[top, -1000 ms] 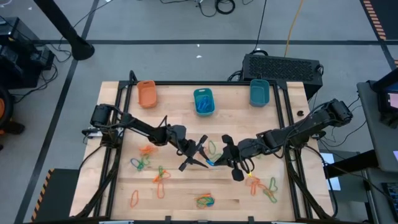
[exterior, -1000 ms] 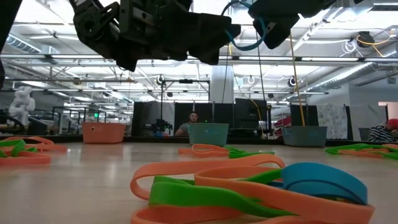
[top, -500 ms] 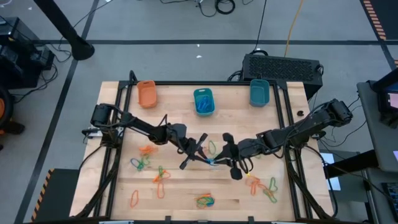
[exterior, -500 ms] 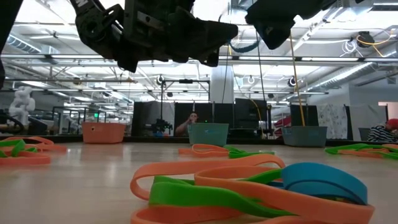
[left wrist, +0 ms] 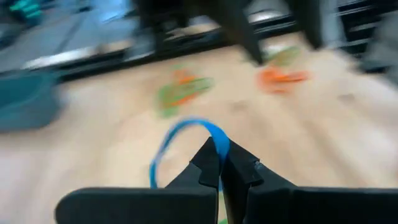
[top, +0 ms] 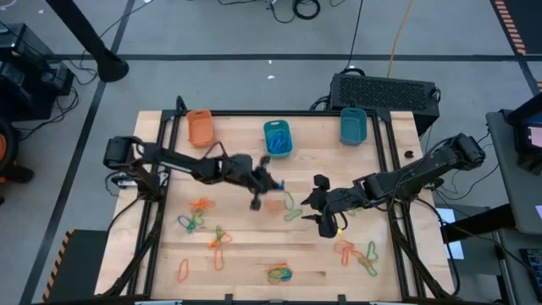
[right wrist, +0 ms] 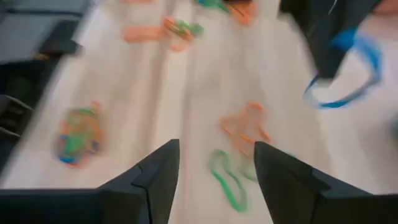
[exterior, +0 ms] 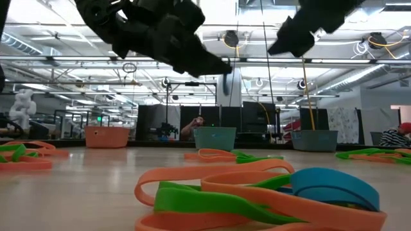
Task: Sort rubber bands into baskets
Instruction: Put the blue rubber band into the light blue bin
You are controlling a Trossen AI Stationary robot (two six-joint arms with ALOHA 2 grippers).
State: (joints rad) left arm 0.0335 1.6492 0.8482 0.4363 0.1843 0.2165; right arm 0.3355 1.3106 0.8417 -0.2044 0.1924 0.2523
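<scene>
My left gripper (top: 264, 183) is above the table's middle, shut on a blue rubber band (left wrist: 180, 140), which also shows in the right wrist view (right wrist: 354, 74). My right gripper (right wrist: 214, 171) stands open to its right (top: 318, 208), holding nothing, above green and orange rubber bands (right wrist: 239, 146) lying flat on the wood. Three baskets stand along the far edge: orange (top: 200, 127), teal with blue bands inside (top: 277, 138), and teal (top: 352, 125). More rubber bands (top: 203, 222) lie scattered on the near half. My left gripper pinches the blue rubber band at one spot of its loop (left wrist: 216, 134) between its two fingertips. The fingers come from the table's left, slanting a little downward. The rest of the loop stands out beyond the fingertips, lifted clear of the table.
A black box (top: 385, 91) sits behind the far right corner. Black frame rails (top: 161, 169) run along both table sides. Tangles of bands lie near the front edge (top: 278, 274) and at the near right (top: 360, 254). Bare wood lies between the baskets and the arms.
My left gripper has shut on the blue band that my right gripper held, then swung toward the far edge and tipped upward, carrying the band off. My right gripper has opened and let the band go.
</scene>
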